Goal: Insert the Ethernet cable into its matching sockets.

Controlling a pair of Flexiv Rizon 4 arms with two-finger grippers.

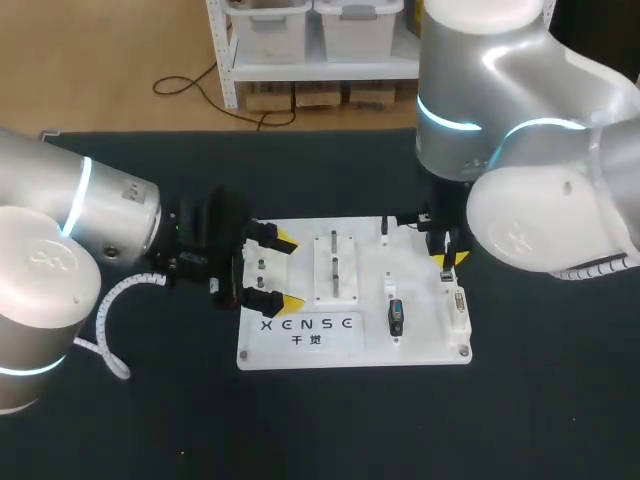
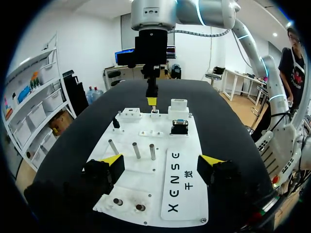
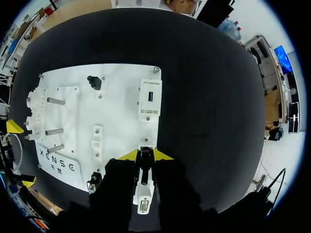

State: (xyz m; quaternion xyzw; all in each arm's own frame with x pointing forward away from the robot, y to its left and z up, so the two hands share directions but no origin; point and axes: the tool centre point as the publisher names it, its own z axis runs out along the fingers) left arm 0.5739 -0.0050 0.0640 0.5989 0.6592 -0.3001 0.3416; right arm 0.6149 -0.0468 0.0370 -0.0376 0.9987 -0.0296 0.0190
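Observation:
The white socket board lies mid-table. My right gripper hangs over the board's right edge, fingers pointing down. In the right wrist view, that gripper is shut on a small dark plug, held just above a white socket block at the board's rim. The left wrist view shows it at the board's far end, over a small white socket. No trailing cable shows. My left gripper stands open at the board's left edge, its fingers wide apart above the board and holding nothing.
On the board stand three metal pegs, a black connector block, a wide pin connector, a small black post and a block with a blue port. Black cloth surrounds the board.

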